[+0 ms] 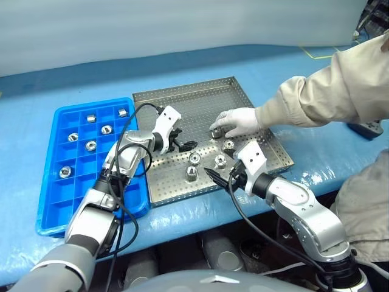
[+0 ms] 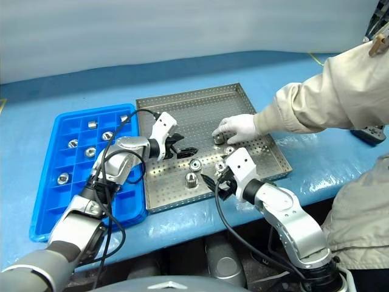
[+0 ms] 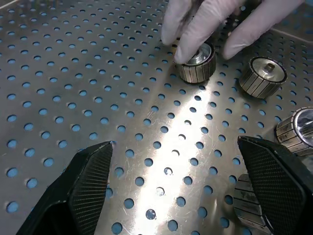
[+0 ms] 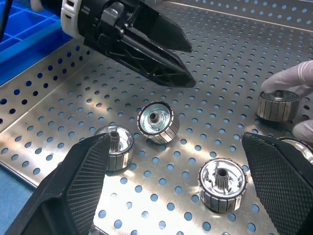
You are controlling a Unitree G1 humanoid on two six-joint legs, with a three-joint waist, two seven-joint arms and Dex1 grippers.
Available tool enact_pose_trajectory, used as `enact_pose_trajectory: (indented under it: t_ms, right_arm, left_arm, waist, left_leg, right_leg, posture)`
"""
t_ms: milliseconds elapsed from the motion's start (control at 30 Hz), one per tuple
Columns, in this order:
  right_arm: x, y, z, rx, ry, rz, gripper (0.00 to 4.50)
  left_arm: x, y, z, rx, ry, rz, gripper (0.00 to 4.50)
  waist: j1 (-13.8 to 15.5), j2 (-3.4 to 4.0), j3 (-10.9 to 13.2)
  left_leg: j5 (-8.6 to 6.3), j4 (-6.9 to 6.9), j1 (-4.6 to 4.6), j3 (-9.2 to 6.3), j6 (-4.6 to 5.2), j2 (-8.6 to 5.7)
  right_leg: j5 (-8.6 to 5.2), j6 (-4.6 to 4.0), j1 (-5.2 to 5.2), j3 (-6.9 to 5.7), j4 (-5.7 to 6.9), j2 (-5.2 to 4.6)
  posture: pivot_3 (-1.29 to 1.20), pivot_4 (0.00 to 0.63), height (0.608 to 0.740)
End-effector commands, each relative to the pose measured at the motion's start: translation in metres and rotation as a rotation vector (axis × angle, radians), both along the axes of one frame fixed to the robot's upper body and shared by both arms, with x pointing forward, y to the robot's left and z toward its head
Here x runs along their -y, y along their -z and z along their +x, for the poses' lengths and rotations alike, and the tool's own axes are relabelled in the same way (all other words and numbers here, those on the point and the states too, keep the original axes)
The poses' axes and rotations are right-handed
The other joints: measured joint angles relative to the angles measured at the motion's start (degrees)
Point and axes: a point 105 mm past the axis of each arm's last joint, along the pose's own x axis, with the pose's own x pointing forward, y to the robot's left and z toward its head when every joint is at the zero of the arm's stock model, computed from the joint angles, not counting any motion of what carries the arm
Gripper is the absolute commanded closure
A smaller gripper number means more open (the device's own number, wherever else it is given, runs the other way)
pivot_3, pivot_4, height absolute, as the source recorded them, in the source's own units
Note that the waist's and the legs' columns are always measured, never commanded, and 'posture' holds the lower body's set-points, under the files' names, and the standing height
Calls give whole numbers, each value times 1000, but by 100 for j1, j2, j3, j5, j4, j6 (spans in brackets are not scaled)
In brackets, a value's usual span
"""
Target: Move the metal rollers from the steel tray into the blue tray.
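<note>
Metal rollers (image 1: 194, 159) stand on end near the steel tray's (image 1: 182, 97) front edge, some already in the blue tray (image 1: 51, 210). A gloved hand (image 1: 237, 120) holds one. Both the left gripper (image 1: 182, 144) and right gripper (image 1: 220, 177) gape empty; the right sits nearer.

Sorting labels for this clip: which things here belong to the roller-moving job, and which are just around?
Part of the job:
- metal rollers, some in the steel tray, some already in the blue tray
- steel tray
- blue tray
- left gripper, open over the steel tray
- right gripper, open

Just around:
- person's gloved hand on a roller
- blue table cover
</note>
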Motion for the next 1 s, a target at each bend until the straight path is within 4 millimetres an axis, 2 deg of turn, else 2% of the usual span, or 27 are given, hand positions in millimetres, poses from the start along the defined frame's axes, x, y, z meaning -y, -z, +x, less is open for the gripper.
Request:
enact_pose_trajectory:
  t_ms: [33, 267, 467, 733, 1000]
  right_arm:
    - [4, -12, -1, 48, 17, 8, 0]
    - [9, -10, -5, 41, 56, 14, 0]
    - [15, -8, -9, 35, 90, 13, 0]
    - [20, -6, -13, 30, 122, 13, 0]
    - [20, -5, -17, 28, 137, 18, 0]
  left_arm:
    - [18, -29, -3, 133, 127, 3, 50]
    - [33, -32, -5, 157, 274, 32, 50]
    - [44, -26, -4, 138, 348, 60, 50]
    - [63, -20, 6, 110, 339, 51, 50]
    - [72, -6, 16, 87, 293, 108, 50]
  waist:
    - [-4, 0, 0]
    - [-54, 1, 0]
    - [-193, 1, 1]
    - [-377, 1, 1]
    - [-631, 1, 1]
  left_leg:
    - [0, 0, 0, 1, 0, 0]
    - [0, -3, 2, 2, 0, 0]
    - [0, -4, 1, 3, 0, -1]
    - [0, -7, 2, 5, 0, -1]
    - [0, -13, 5, 7, 0, -1]
  right_leg:
    - [0, 0, 0, 1, 0, 0]
    - [-1, -1, 0, 2, 0, 1]
    - [-2, 1, 0, 3, -3, 0]
    - [-2, 1, 1, 7, -3, 0]
    - [-3, 2, 0, 11, -4, 0]
  posture:
    - [-264, 150, 740]
    - [-296, 150, 740]
    - [-327, 150, 740]
    - [-365, 150, 740]
    - [-400, 150, 740]
